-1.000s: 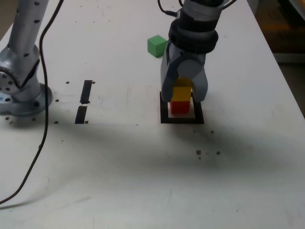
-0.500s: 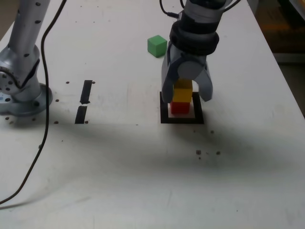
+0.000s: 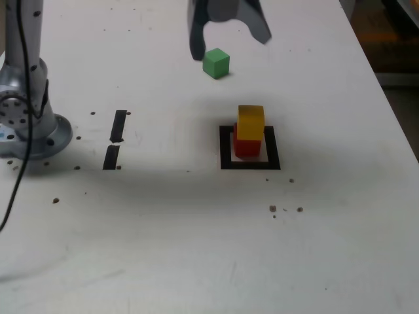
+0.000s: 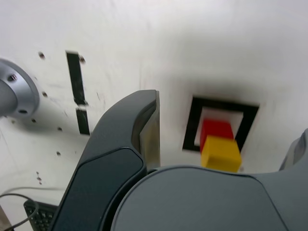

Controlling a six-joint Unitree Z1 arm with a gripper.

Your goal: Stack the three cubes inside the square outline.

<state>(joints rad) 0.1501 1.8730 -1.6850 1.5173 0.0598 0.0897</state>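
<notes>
From the exterior view, the gripper (image 3: 229,29) is hanging spread and empty just above the green cube (image 3: 215,63), which is sitting well behind the square outline (image 3: 226,156). In the wrist view, the yellow cube (image 4: 221,153) is resting on the red cube (image 4: 216,130) inside that outline.

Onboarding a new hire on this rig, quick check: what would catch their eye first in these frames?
First, the yellow cube sitting on the red cube inside the square outline, right of centre in the exterior view. Next, the green cube alone on the white table, farther back, outside the outline. Just above it hangs the gripper, jaws open and empty.
</notes>
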